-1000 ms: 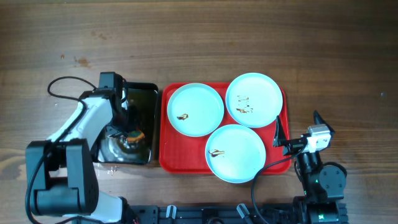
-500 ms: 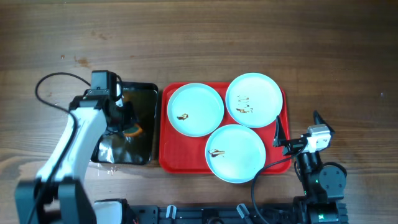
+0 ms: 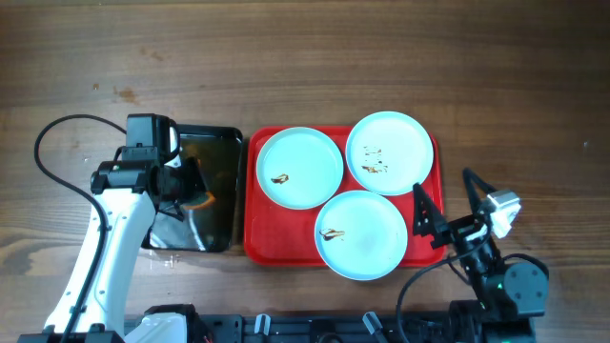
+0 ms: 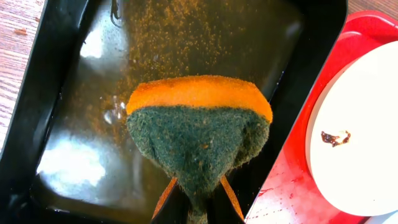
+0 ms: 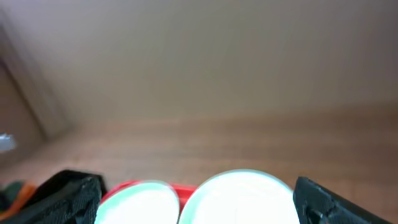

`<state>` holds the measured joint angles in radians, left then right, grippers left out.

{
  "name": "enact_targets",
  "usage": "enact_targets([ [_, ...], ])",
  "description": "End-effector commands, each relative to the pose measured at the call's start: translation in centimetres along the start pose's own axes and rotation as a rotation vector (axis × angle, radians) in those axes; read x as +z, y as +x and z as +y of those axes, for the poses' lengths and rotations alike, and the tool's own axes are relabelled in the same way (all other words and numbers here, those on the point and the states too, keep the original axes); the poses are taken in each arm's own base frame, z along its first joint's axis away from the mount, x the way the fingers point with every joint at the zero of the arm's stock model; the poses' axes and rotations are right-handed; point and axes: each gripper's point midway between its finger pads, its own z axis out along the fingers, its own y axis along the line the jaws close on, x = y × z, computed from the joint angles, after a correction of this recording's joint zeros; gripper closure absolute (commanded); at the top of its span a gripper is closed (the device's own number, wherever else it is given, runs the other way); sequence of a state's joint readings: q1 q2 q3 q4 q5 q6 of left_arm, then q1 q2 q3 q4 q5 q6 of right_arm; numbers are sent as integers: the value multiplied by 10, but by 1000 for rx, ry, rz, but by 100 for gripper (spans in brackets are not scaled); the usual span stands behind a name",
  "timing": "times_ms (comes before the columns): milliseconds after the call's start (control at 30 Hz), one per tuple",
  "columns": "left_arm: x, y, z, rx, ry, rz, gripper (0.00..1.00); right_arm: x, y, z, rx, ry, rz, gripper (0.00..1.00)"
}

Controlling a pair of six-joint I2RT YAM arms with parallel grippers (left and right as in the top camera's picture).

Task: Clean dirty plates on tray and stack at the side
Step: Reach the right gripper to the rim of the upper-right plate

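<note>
Three pale mint-blue plates lie on the red tray [image 3: 254,240]. The left plate [image 3: 299,168] and the front plate [image 3: 362,234] each carry a brown speck, and the right plate [image 3: 389,152] has several. My left gripper [image 3: 193,195] hangs over the black pan, shut on an orange and green sponge [image 4: 199,124]. The left plate's rim [image 4: 357,149] shows beside the sponge. My right gripper [image 3: 439,183] stands open at the tray's right edge with nothing between its fingers. In the blurred right wrist view, two plates [image 5: 249,199] lie ahead of the wide-apart fingers [image 5: 323,199].
A black metal pan [image 3: 221,157] holding wet brown residue [image 4: 74,124] sits just left of the tray. A black cable loops over the table near the left arm [image 3: 57,129]. Bare wood surrounds the tray.
My left arm has risen over the pan, still gripping the sponge. My right gripper has shifted and turned a little at the tray's right edge.
</note>
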<state>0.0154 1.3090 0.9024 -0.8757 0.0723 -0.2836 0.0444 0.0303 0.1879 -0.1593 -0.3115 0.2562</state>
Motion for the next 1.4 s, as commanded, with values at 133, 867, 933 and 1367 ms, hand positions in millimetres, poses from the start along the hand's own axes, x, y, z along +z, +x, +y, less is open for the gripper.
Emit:
enact_targets([
  [133, -2, 0, 1, -20, 5, -2, 96, -17, -19, 40, 68, -133, 153, 0],
  [867, -2, 0, -1, -19, 13, -4, 96, -66, 128, 46, 739, 91, 1128, 1],
  [933, -2, 0, -1, -17, 14, -3, 96, -54, 126, 41, 692, 83, 1195, 0],
  [1367, -3, -2, -32, 123, 124, -25, 96, -8, 127, 10, 540, 106, 1366, 0],
])
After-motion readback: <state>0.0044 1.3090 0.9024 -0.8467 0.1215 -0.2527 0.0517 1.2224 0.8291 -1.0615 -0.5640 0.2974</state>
